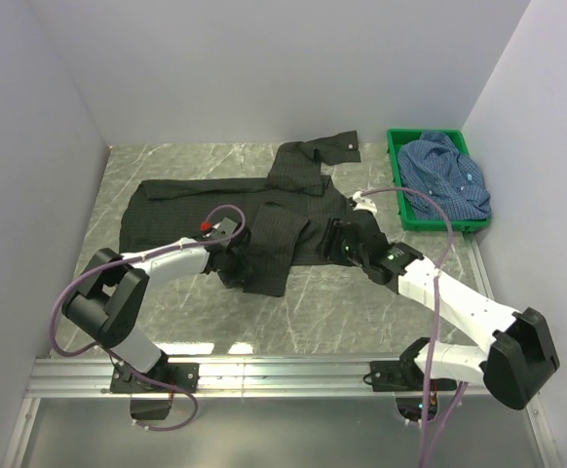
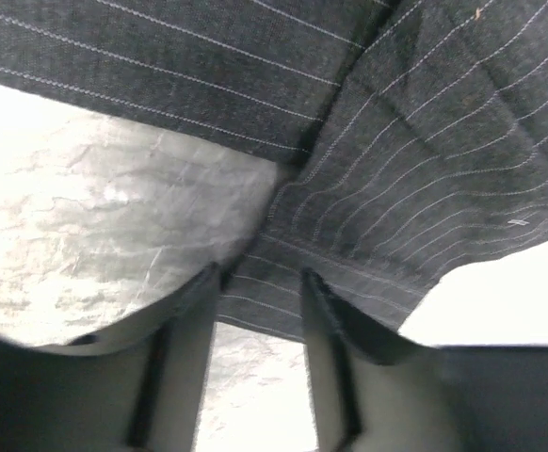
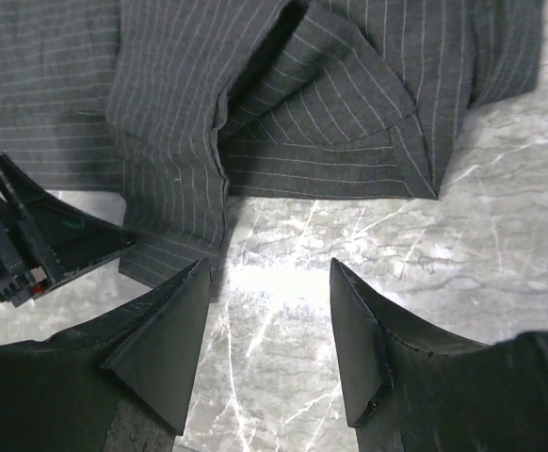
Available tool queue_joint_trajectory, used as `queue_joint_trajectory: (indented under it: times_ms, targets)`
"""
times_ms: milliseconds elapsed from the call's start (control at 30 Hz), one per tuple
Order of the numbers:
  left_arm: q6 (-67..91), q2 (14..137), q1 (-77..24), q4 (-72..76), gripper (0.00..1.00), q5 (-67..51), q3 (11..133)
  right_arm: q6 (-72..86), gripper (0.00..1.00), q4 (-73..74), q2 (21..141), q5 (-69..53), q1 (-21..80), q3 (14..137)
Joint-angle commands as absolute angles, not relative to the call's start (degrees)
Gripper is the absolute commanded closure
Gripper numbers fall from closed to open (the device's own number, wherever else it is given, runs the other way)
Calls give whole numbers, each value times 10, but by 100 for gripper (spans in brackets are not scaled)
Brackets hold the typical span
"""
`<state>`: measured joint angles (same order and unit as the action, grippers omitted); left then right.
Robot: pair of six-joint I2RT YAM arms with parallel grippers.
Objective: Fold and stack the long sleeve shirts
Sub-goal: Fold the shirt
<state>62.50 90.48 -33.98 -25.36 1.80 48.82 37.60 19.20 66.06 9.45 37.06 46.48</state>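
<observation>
Closest of all, a silver metal rail carries both arm bases along the near edge of the grey marble-patterned worktop. From the left, the left tool reaches low to the near sleeve cuff of the black pinstriped button-up shirt. Its jaws stand apart with the cuff's edge lying between them, and nothing shows them pinching it yet.

That shirt lies spread across the middle of the worktop, wider than deep, with one buttoned end reaching back toward the crate. It has fine pale stripes and soft creases, and a panel is doubled over near the middle, so several layers meet where the tools are. Just right of that, the right tool is released, with bare worktop between its jaws and its fingertips well above the surface. At the far right, a green plastic crate holds the crumpled blue checked shirt, not yet folded.

Likely trouble:
- **Left tool:** it may catch only one layer or a thin sliver of cuff, which would slip once lifted.
- **Right tool:** it could close on nothing, since the cloth lies below it rather than between its jaws.
- **Both tools:** they sit near each other, so a pull from one alone would skew the fold, or they could knock together.
</observation>
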Motion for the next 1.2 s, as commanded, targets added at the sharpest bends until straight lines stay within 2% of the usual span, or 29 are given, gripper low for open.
queue_joint_trajectory:
  times_ms: [0,67,167,367,767,967,1167]
  targets:
    - [628,932,-350,-258,64,34,469,375,40,157,688,69,354,474]
    - [627,932,-350,-258,74,38,470,379,40,156,702,64,345,479]
    - [620,927,-350,-265,100,54,476,388,42,142,733,36,320,480]
    - [586,899,-350,-298,99,104,511,411,46,106,808,-36,271,485]
    - [519,871,-342,-345,100,190,555,410,48,88,896,-39,265,508]
    - [462,857,-323,-407,99,295,634,410,49,93,933,-35,250,508]
    - [361,880,-298,-427,100,404,762,420,52,94,954,-42,240,502]
